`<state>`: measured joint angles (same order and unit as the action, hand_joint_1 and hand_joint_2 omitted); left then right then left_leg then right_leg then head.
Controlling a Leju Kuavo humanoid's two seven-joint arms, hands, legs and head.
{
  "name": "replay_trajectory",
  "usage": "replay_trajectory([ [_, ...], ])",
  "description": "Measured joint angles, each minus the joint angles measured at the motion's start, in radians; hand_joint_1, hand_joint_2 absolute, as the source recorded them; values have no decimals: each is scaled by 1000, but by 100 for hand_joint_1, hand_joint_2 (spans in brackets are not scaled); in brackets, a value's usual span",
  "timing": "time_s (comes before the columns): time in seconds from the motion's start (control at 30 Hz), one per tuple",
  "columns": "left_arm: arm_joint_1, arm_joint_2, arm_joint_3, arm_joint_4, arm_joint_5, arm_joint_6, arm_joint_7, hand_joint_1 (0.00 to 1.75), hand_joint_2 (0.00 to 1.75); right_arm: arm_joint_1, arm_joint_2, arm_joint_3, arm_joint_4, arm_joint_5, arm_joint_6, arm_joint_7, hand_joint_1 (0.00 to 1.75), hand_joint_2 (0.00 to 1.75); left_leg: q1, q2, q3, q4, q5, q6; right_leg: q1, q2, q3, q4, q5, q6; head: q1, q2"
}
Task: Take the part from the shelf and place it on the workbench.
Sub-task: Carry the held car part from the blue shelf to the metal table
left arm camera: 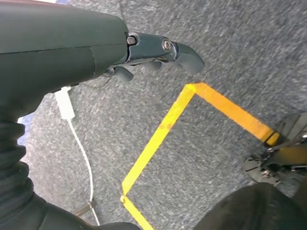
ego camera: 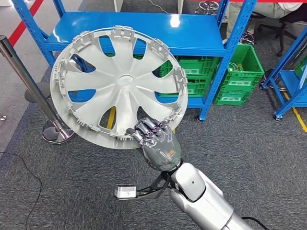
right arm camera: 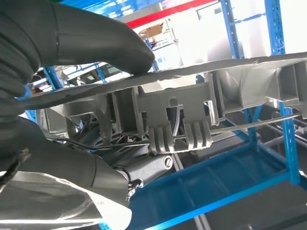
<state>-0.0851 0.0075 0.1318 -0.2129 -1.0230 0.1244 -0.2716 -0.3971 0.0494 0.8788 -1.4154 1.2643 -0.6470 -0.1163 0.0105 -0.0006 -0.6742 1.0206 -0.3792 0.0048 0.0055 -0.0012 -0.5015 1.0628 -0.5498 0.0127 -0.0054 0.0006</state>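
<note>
A large silver wheel cover (ego camera: 119, 86) with spokes and clips around its rim hangs in the air in front of the blue shelf (ego camera: 145, 31). My right hand (ego camera: 157, 141) grips its near rim, fingers curled over the edge. In the right wrist view the thumb (right arm camera: 108, 43) lies on one face of the rim (right arm camera: 203, 67) and the darker fingers (right arm camera: 145, 167) press from the other side. My left hand (left arm camera: 159, 50) hangs over the grey carpet with nothing in it, fingers loosely extended.
Green crates (ego camera: 241, 72) stand on the floor under and beside the shelf. A metal post with a round base (ego camera: 54, 129) stands at the left. Another blue rack (ego camera: 289, 81) is at the right. Yellow tape (left arm camera: 173, 120) marks the carpet.
</note>
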Motion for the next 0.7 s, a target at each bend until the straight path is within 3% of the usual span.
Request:
replay_trajectory([
  [0.03, 0, 0, 0, 0, 0, 0, 0, 0, 175, -2, 0, 0, 0, 0, 1, 1, 175, 175, 0, 0, -4, -2, 12, -5, 3, 1, 30, -49, -7, -3, 0, 0],
  [0.07, 0, 0, 0, 0, 0, 0, 0, 0, 175, -4, 0, 0, 0, 1, 2, 2, 175, 175, 1, 0, -7, -7, 24, -11, 5, 1, 41, -73, -11, -4, 0, 0],
  [0.13, 1, 1, 0, 0, 0, 0, 1, 0, 175, -5, 0, 0, 0, 1, 6, 4, 175, 175, 3, -1, -11, -16, 36, -24, 4, 0, 27, -81, 10, -12, 1, 0],
  [0.17, 2, 1, 0, 0, 0, 0, 1, 0, 175, -6, 0, 0, 0, 1, 8, 6, 175, 175, 3, -1, -16, -7, 16, -30, 2, -2, 18, -85, 23, -20, -1, 0],
  [0.2, 3, 1, 0, 0, 0, 0, 2, 0, 175, -6, 0, 0, 0, 2, 10, 7, 175, 175, 4, -2, -23, 21, -24, -34, -1, -4, 7, -87, 37, -28, -2, 0],
  [0.27, 4, 0, 0, 0, 0, 0, 2, 0, 175, -7, 0, 0, 0, 3, 14, 9, 175, 175, 6, -2, -45, 136, -133, -43, -1, -6, -23, -83, 62, -38, -5, 0],
  [0.3, 4, 0, 0, 0, 0, 1, 3, 0, 175, -7, 0, 0, 0, 4, 16, 9, 175, 175, 7, -2, -53, 203, -168, -46, 0, -6, -41, -79, 74, -39, -5, 0],
  [0.33, 3, 1, 0, 0, 0, 1, 3, 0, 175, -6, 0, 0, 0, 4, 18, 9, 175, 175, 7, -2, -54, 253, -177, -49, 0, -6, -60, -74, 85, -38, -5, 0],
  [0.37, 3, 1, 0, 0, 1, 2, 3, 0, 175, -6, 0, 1, 0, 5, 21, 9, 175, 175, 7, -2, -42, 275, -161, -50, 0, -6, -80, -68, 96, -37, -5, 0],
  [0.43, 2, 1, 0, 0, 2, 4, 4, 0, 175, -6, 0, 1, 0, 6, 26, 11, 175, 175, 7, -2, 25, 224, -108, -49, 0, -6, -120, -53, 116, -34, -6, 0],
  [0.47, 0, 1, 0, 0, 2, 5, 5, 0, 175, -6, 0, 1, 0, 6, 29, 12, 175, 175, 6, -2, 77, 157, -106, -47, 1, -6, -137, -45, 124, -31, -6, 0],
  [0.53, -5, 1, 0, -1, 4, 8, 5, 0, 175, -7, 0, 1, 0, 7, 33, 14, 175, 175, 3, -2, 156, 34, -137, -36, 3, -7, -157, -36, 142, -22, -4, 0],
  [0.57, -6, 1, 0, -1, 4, 10, 6, 0, 175, -7, 0, 1, 0, 7, 35, 16, 175, 175, 0, -2, 170, 1, -152, -29, 4, -8, -163, -36, 150, -17, -4, 0],
  [0.63, -5, -1, 0, -2, 6, 14, 6, 0, 175, -8, -1, 1, -1, 8, 40, 18, 175, 175, 0, -1, 160, -10, -141, -14, 2, -8, -171, -39, 164, -5, -4, 0],
  [0.67, -4, -2, 0, -2, 7, 16, 7, 0, 175, -8, -2, 1, -1, 9, 43, 19, 175, 175, 1, 1, 152, -11, -132, -6, 1, -6, -180, -34, 155, 1, -4, 0],
  [0.7, -2, -2, 0, -2, 7, 17, 8, 0, 175, -8, -3, 0, -1, 9, 45, 19, 175, 175, 3, 3, 142, -12, -121, 1, 0, -4, -192, -13, 126, 7, 0, 0],
])
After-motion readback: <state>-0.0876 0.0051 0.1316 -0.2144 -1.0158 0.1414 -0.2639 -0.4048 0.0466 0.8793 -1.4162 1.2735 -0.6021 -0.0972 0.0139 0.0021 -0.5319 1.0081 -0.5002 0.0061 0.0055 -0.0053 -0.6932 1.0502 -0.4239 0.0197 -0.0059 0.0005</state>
